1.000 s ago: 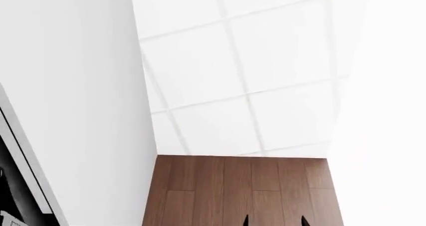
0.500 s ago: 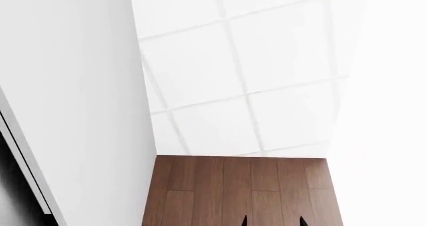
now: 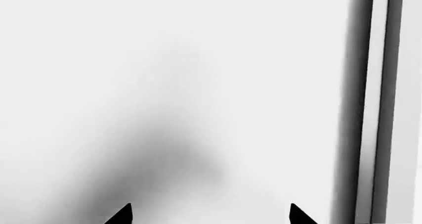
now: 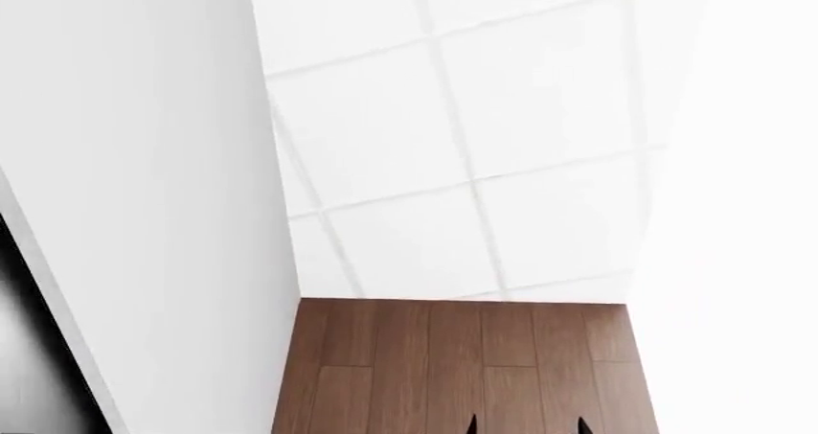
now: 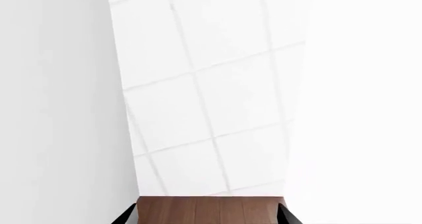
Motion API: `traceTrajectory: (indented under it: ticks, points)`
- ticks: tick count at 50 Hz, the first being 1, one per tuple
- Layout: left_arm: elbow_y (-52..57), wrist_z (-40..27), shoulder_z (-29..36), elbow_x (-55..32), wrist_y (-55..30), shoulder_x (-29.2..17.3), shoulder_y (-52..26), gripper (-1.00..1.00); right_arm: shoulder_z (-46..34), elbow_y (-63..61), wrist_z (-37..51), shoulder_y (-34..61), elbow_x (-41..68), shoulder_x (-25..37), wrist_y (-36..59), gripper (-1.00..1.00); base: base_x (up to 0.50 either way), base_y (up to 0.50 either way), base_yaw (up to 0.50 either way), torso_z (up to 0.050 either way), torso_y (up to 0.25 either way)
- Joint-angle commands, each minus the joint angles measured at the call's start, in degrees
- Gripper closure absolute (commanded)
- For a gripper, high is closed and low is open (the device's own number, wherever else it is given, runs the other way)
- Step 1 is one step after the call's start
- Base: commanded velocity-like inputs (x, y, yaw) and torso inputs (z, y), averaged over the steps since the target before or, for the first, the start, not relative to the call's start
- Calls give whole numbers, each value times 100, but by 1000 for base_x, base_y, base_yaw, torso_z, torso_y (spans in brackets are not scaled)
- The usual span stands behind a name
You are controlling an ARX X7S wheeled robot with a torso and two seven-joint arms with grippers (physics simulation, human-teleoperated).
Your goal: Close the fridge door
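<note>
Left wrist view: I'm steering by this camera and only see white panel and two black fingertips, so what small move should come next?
Probably a short push straight ahead with the left gripper. Its spread fingertips face the fridge door closely, their shadow falling on the plain white face, and nothing sits between them. The door's edge lies off to one side.

Head and right wrist views share the wood floor [image 4: 461, 367] (left wrist faces white).
</note>
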Motion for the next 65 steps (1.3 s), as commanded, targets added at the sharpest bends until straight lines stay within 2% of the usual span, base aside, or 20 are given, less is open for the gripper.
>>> traceTrajectory:
  ticks: [1, 5, 10, 17, 39, 56, 59, 62, 63, 64, 65]
  points:
    - [-257, -82, 35, 129, -380, -559, -1036, -100, -24, 89, 14, 53, 14, -10, -41, -100, 0, 0, 0, 0, 0]
    - [-519, -58, 241, 156, -590, -750, -1623, -100, -34, 133, 22, 86, 13, -22, -49, -100, 0, 0, 0, 0, 0]
    - [-1084, 100, 799, 402, -787, -930, -2662, -100, -52, 258, 13, 129, -5, -46, -119, -100, 0, 0, 0, 0, 0]
    - [-2133, 416, 1446, 669, -961, -889, -4111, -100, -56, 396, 3, 183, 1, -65, -191, -100, 0, 0, 0, 0, 0]
    - [-4116, 987, 2402, 1578, -639, -701, -6043, -100, -115, 719, 5, 331, -2, -149, -354, -100, 0, 0, 0, 2, 0]
    - [-6816, 1481, 3307, 2594, 360, -103, -8275, -100, -159, 1150, -24, 548, -5, -274, -543, -100, 0, 0, 0, 1, 0]
    - [-6520, 1525, 3272, 2499, 284, -100, -8115, -100, -165, 1137, -15, 569, 11, -279, -521, -100, 0, 0, 0, 0, 0]
    - [-4900, 1546, 3011, 1955, -377, -317, -7089, -100, -167, 1161, -14, 570, 21, -285, -549, -100, 0, 0, 0, 0, 0]
    - [-4040, 1442, 2725, 1452, -800, -458, -6336, -100, -172, 1137, -4, 549, 17, -279, -550, -100, 0, 0, 0, 0, 0]
    - [-3236, 1351, 2583, 1239, -970, -529, -5978, -100, -174, 1117, 4, 546, 24, -276, -532, -100, 0, 0, 0, 0, 0]
    - [-2376, 1058, 2182, 737, -1274, -669, -5119, -100, -179, 1047, 25, 515, 27, -263, -496, -100, 0, 0, 0, 0, 0]
